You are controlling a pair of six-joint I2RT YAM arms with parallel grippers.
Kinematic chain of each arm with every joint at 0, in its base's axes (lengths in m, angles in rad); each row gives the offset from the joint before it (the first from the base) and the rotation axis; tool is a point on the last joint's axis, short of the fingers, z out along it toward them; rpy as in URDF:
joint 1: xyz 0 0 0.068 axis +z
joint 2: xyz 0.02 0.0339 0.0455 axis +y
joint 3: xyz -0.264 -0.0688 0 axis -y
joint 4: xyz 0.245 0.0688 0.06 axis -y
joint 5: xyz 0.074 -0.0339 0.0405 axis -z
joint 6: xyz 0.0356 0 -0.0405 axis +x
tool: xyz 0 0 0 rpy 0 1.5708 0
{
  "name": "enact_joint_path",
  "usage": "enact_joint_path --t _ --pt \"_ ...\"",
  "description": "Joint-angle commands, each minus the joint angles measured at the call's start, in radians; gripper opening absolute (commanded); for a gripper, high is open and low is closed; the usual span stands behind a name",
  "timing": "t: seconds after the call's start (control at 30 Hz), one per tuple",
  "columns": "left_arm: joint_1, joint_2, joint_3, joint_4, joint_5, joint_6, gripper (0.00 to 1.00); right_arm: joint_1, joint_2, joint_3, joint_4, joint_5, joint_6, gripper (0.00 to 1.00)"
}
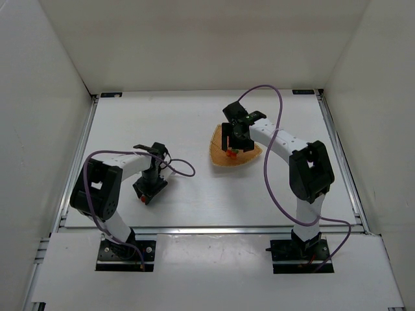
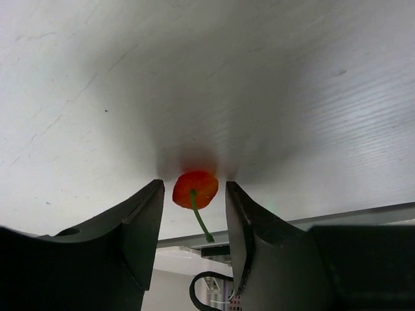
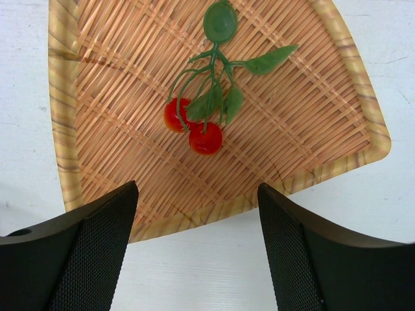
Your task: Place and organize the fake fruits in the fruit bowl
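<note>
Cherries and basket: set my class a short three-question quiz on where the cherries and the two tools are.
1. True or false: the cherry cluster lies inside the wicker basket.
2. The single cherry is: A) in the basket; B) on the table, between the left tool's fingers; C) beside the cluster.
3. Fill in: the right tool hangs open above the ____.
Key: 1 true; 2 B; 3 basket.
</note>
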Motion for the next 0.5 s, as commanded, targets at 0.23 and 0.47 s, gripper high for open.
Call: enact_joint_path --t 0.23,0.47 --pt "0.008 0.017 0.036 0.023 0.022 -0.056 0.35 0.001 -0.038 -0.001 0.008 0.019 0.009 0.78" --pt "-0.038 -0.021 0.180 -0.052 -0.048 -0.111 0.10 0.001 -0.113 -0.026 -0.001 0.069 0.029 0.78"
